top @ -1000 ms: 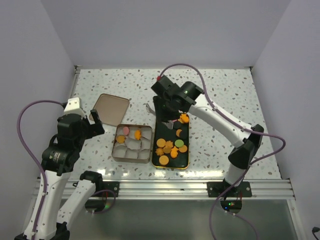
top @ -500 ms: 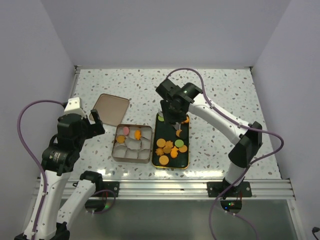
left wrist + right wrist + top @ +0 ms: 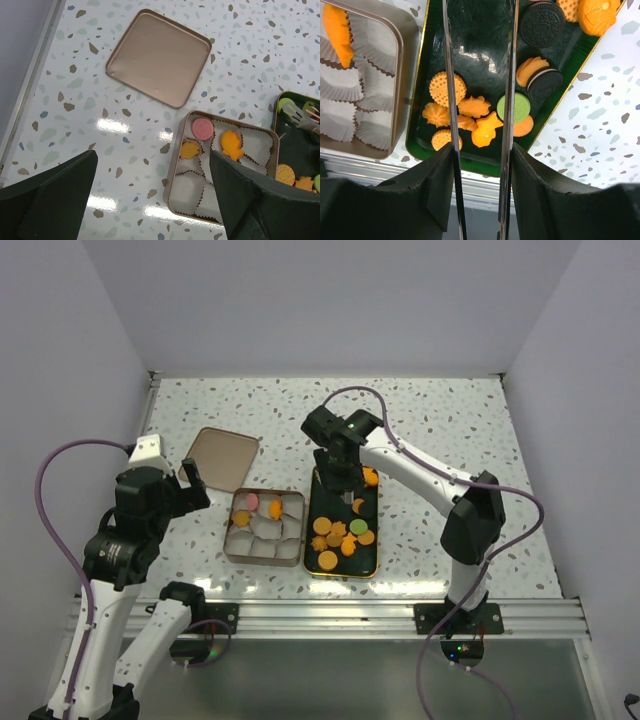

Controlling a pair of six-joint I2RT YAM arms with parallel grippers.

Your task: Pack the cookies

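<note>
**Left gripper**, left of the tin: jaws spread wide, holding nothing. **Lid**, behind the tin's left corner: a flat, rounded-square sheet of bronze metal. **Tin:** a dull metal box with fluted white paper cups, three holding cookies. **Tray**, just right of the tin: glossy black and gold-rimmed, carrying the remaining round, flower and sandwich cookies. **Right gripper**, above the tray: clamped on thin steel tongs with blades parted, cookies lying beneath and beside them.
</note>
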